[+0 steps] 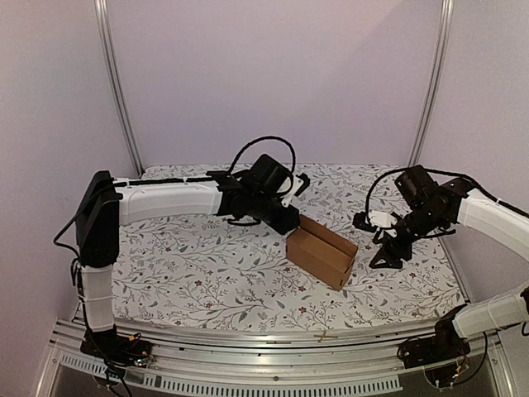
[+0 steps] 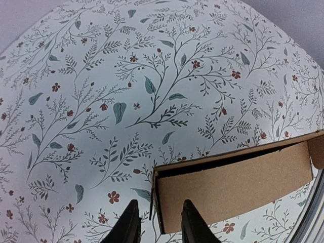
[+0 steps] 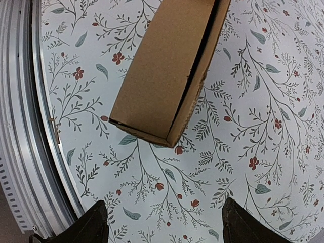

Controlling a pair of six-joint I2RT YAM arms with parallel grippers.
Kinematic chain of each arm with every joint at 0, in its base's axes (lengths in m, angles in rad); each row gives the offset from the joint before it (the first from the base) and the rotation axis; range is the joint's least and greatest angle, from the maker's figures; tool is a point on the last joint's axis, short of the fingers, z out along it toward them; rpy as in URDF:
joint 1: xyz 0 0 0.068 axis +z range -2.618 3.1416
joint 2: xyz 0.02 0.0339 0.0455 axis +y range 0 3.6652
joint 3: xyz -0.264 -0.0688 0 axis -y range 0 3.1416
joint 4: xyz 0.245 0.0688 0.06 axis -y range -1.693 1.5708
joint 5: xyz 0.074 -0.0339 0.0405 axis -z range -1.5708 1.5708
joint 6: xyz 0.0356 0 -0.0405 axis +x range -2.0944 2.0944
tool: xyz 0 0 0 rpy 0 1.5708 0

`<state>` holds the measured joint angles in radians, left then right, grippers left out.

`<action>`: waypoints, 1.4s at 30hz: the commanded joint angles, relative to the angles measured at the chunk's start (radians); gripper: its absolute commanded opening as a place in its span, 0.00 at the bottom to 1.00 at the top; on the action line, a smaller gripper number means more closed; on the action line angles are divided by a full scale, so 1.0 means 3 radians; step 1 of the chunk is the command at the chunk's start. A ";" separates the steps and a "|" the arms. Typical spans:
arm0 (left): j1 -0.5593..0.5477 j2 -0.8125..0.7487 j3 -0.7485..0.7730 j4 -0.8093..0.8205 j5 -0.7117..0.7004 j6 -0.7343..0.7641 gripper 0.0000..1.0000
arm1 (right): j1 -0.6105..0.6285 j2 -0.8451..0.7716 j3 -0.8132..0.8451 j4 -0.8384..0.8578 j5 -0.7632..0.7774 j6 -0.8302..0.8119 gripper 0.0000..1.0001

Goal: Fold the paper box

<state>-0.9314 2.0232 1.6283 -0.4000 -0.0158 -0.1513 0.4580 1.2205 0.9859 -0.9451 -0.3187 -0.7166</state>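
Observation:
The paper box [image 1: 321,252] is a small brown cardboard carton, its top covered by a folded-in flap, lying on the floral tablecloth right of centre. My left gripper [image 1: 291,222] is at its far-left end. In the left wrist view the box [image 2: 233,187] has its thin end wall between the two dark fingers [image 2: 129,223]. The left gripper [image 2: 159,225] is partly open, with a gap showing on each side of that wall. My right gripper [image 1: 385,251] hovers to the right of the box. It [image 3: 162,228] is wide open and holds nothing. The box [image 3: 162,76] lies ahead of it, apart.
A floral cloth [image 1: 190,265] covers the table. An aluminium rail [image 1: 273,339] runs along the near edge and also shows in the right wrist view [image 3: 20,126]. Upright frame posts [image 1: 116,83] [image 1: 431,83] stand at the back corners before plain lilac walls.

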 commanded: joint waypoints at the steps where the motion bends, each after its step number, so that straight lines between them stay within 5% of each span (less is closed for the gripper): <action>1: 0.0067 0.0093 0.0189 -0.0118 0.0027 0.0006 0.24 | 0.0063 0.0100 0.0004 0.0097 0.0030 -0.0005 0.74; 25: 0.0082 0.0307 0.0466 -0.0399 0.0144 -0.0057 0.00 | 0.0542 0.0358 -0.0025 0.0304 0.0550 -0.0018 0.62; 33: 0.0079 0.0236 0.0406 -0.0403 0.0121 -0.0112 0.00 | 0.0705 0.0341 0.0006 0.0333 0.0471 -0.0104 0.53; 42: 0.0083 0.0289 0.0445 -0.0416 0.0136 0.0081 0.00 | 0.0910 0.0224 -0.0041 0.0228 0.0101 -0.0206 0.54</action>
<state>-0.9180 2.1139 1.7653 -0.4953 0.0151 -0.1520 0.7090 1.3075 0.9688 -0.8730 -0.2253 -0.7647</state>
